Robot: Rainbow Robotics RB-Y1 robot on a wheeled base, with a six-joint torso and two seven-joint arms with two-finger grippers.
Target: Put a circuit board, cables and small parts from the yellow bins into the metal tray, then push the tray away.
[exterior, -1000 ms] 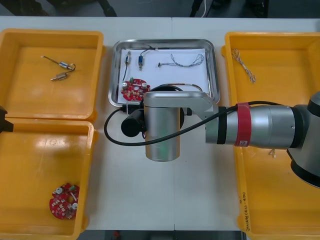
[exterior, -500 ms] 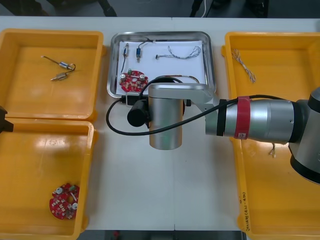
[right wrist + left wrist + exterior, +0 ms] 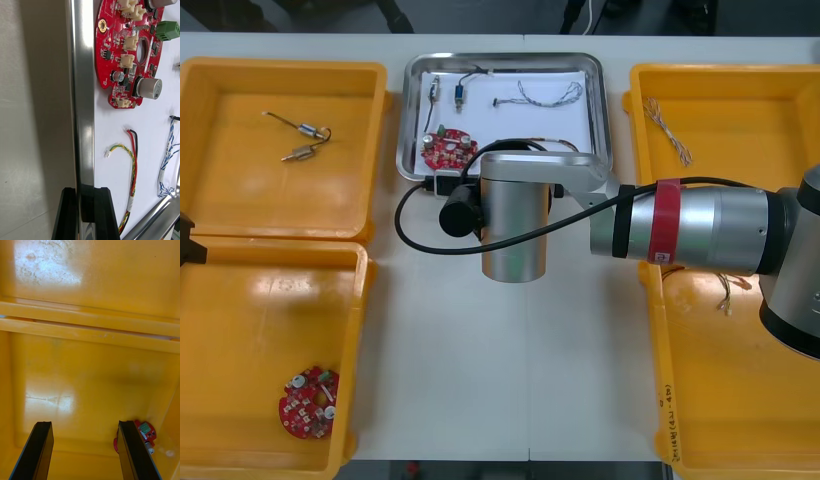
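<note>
I see the metal tray [image 3: 83, 112] rim as polished, mirror-bright metal, its floor white and matt like paper. The yellow bins [image 3: 260, 320] look like smooth, glossy plastic catching glare. The circuit board [image 3: 125, 52] has a red lacquered sheen; the table [image 3: 480, 380] looks matt.

Light table [image 3: 480, 380], dark floor [image 3: 480, 15] beyond

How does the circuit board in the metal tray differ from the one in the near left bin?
The tray board lies on the white inside of the metal tray among cables and small metal parts; the bin board lies alone in its yellow bin. The right gripper is shut on the tray's rim near the tray board; the left gripper, open, hangs clear of the bin board. Both are round and red.
</note>
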